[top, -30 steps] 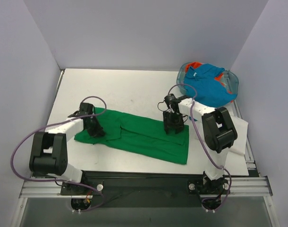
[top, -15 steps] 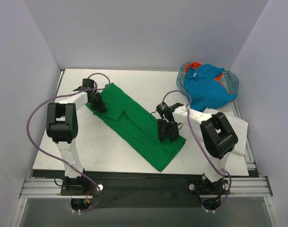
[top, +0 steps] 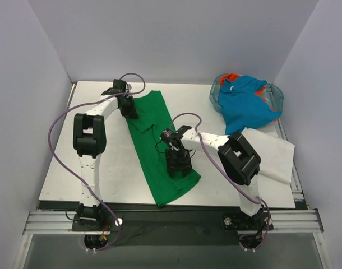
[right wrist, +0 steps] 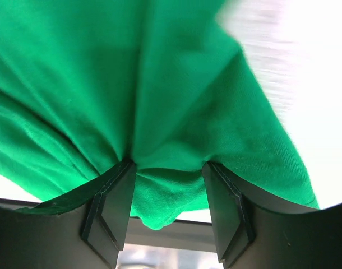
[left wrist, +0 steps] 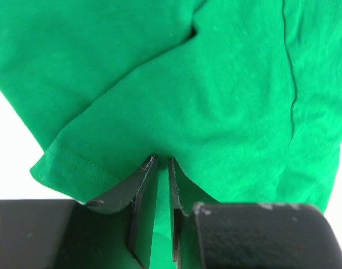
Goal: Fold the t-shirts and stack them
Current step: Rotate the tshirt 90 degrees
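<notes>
Top external: the green shirt (top: pixel 154 151) lies on the table (top: pixel 92 168) as a long narrow strip. It runs from near the front edge at centre up toward the far left.

The right gripper (top: pixel 178 163) sits on the near part of the strip. Right wrist view: its jaws stand partly apart with green cloth pressed under their tips, and creases radiate from there.

Further back, the left gripper (top: pixel 128 107) is at the far end of the strip. Left wrist view: its jaws are almost pressed together, pinching a thin layer just beside a hemmed edge, likely a sleeve.

At the far right, well apart from all this, a bin (top: pixel 215 95) holds the blue shirt (top: pixel 246 103). A sliver of the orange-red shirt (top: pixel 232 77) shows behind it. A white sheet (top: pixel 275 154) lies just in front of the bin.

Step, as I judge it: first shirt, lengthwise fold done, strip being laid straight. The other two are untouched.

Next move calls for a crosswise fold, one end carried over the other. The strip should be flat first. The creased cloth under the right jaws may leave a lump, so I would grip at an edge.
</notes>
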`<state>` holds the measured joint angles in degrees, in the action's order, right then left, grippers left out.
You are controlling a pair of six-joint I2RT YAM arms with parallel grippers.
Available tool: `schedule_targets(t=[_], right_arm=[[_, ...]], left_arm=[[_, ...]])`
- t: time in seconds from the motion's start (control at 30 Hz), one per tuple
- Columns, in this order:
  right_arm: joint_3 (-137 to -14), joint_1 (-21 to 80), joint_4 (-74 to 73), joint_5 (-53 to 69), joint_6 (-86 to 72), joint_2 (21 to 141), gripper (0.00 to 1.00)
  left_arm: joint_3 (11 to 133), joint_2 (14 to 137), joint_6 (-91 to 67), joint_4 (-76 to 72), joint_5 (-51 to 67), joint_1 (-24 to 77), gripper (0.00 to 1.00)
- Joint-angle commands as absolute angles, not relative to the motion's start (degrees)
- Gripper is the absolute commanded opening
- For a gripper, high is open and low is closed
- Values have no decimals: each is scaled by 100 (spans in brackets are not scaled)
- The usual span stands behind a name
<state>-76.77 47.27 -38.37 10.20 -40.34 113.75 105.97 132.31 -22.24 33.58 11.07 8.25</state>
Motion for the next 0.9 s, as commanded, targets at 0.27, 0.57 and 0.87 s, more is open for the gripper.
schedule_targets(t=[0.27, 0.57, 0.87], right_arm=[[-8323, 5203, -3832, 1459, -4526, 12059, 52], [-8246, 5396, -3867, 1152, -4201, 11322, 56], [-7094, 5335, -4043, 739, -4148, 10047, 57]], left_arm=[[12549, 14791, -2338, 4104, 1186, 1063, 24], [12955, 14556, -2478, 3780, 1319, 1318, 36], [12710, 13238, -2575, 3709, 1283, 1503, 40]])
